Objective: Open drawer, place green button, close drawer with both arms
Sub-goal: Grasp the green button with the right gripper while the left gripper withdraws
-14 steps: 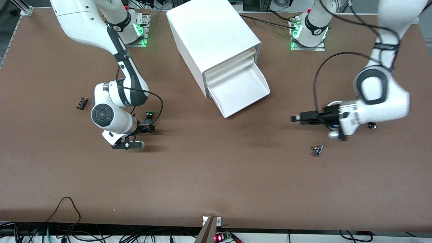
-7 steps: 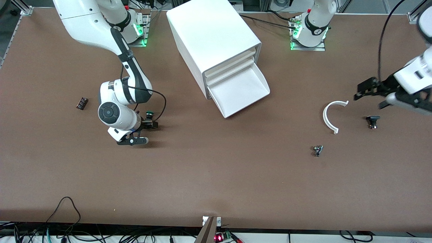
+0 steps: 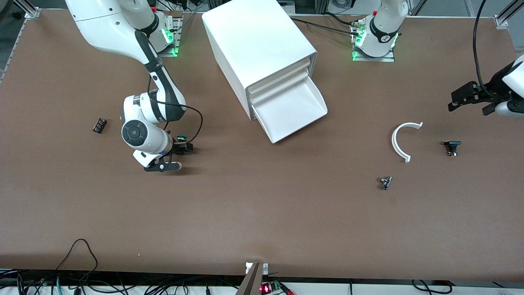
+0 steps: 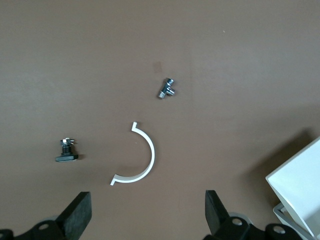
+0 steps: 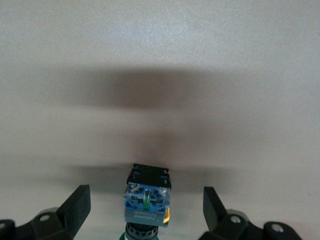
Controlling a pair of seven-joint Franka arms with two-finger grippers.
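Observation:
The green-capped button (image 3: 181,140) lies on the table toward the right arm's end. In the right wrist view its blue and black body (image 5: 147,196) sits between the fingers. My right gripper (image 3: 175,157) is open and low around the button, its fingers apart from it on both sides. The lowest drawer (image 3: 291,110) of the white cabinet (image 3: 258,45) is pulled out and empty. My left gripper (image 3: 470,97) is open and empty, up in the air over the left arm's end of the table. It shows open in the left wrist view (image 4: 147,210).
A white curved piece (image 3: 399,141), a black-capped switch (image 3: 452,146) and a small metal part (image 3: 385,182) lie toward the left arm's end, also in the left wrist view (image 4: 142,160). A small dark component (image 3: 98,125) lies near the right arm.
My left arm has swung away from over the white curved piece toward its end of the table, uncovering the piece. My right gripper has shifted slightly closer around the button.

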